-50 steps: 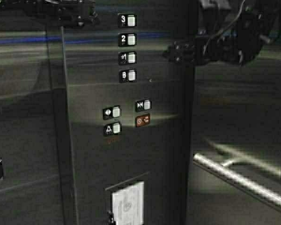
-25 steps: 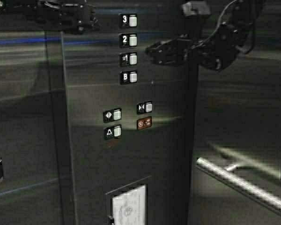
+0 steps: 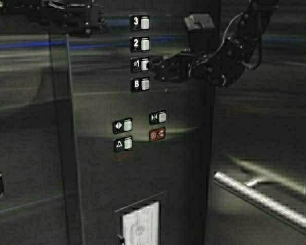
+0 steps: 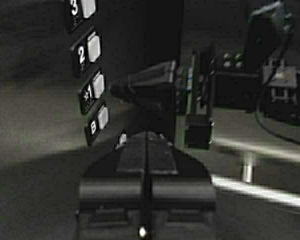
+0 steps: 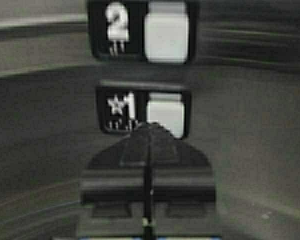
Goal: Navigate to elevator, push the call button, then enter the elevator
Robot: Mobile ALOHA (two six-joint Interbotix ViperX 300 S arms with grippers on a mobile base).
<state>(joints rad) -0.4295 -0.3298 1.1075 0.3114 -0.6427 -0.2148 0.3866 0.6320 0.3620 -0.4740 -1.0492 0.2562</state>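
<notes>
I am facing the brushed-steel button panel point(image 3: 178, 168) inside the elevator; its double doors and the hall call button are out of view. A column of floor buttons reads 3 point(image 3: 144, 22), 2 point(image 3: 144, 44), star 1 point(image 3: 141, 65) and B point(image 3: 144, 83). My right gripper point(image 3: 152, 66) is shut and its tip is at the star 1 button, which also shows in the right wrist view point(image 5: 165, 112) just beyond the tip point(image 5: 149, 127). My left gripper point(image 3: 94, 23) is shut and held high at the left, apart from the panel; its own view shows its tip point(image 4: 147, 136).
Below the floor buttons are door-open point(image 3: 126, 125), door-close point(image 3: 161, 117), alarm point(image 3: 126, 143) and a red button point(image 3: 157, 134). A framed certificate point(image 3: 140, 224) is low on the panel. A steel handrail point(image 3: 265, 201) sticks out from the right wall.
My right arm has swung left and slightly down across the panel, bringing its shut tip to the star 1 button. The scene shifted slightly at first. The left arm has stayed put.
</notes>
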